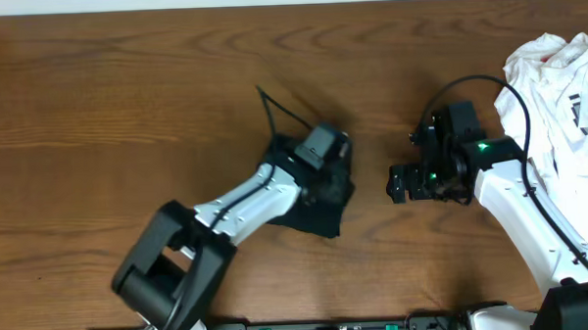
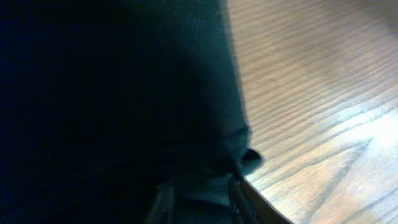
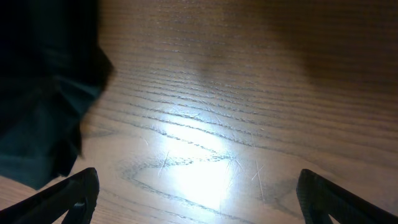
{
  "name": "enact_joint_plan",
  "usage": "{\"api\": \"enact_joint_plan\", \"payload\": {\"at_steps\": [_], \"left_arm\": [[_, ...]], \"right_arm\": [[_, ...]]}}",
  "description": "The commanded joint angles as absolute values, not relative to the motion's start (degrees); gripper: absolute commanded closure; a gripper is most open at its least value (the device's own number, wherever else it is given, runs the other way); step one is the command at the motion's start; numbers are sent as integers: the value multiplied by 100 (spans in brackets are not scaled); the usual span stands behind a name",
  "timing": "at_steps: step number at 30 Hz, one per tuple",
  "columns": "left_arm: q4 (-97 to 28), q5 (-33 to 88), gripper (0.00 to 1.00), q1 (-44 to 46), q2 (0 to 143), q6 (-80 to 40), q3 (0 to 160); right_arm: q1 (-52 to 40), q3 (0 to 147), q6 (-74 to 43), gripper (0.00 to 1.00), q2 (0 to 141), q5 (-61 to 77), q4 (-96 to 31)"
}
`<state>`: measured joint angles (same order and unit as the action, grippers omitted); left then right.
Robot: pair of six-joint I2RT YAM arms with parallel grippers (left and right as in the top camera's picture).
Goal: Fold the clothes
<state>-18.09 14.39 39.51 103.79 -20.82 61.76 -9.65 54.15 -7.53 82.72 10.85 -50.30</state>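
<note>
On the table (image 1: 125, 92), left gripper (image 1: 335, 171) sits atop the bunched black shirt (image 1: 325, 215), jaws I cannot read; right gripper (image 1: 401, 184) spread wide alongside.

Table (image 1: 124, 83): brown wood grain, plain top. Light: bright glare patch (image 3: 199, 177) on it, between and just ahead of the right jaws.

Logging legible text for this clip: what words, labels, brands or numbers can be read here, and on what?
None can be read.
White garment: its black print is too small and blurred to read.
Black shirt: no lettering shows in any view.
</note>
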Motion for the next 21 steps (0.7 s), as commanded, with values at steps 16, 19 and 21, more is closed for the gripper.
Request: {"api": "enact_joint_plan", "payload": {"at_steps": [16,19,21], "left_arm": [[-4329,1472,5,2574,8307,-1201,6731],[-4901,1275,3,2353,8534,-1203,6729],[-5059,1280,1,2217,8715,-1203,6720]], "right_arm": [[-943,5389,-786,1,8197,1072,-5035],[-943,5389,-786,1,8197,1070,-5033],[-943,5389,-786,1,8197,1070,-5033]]}}
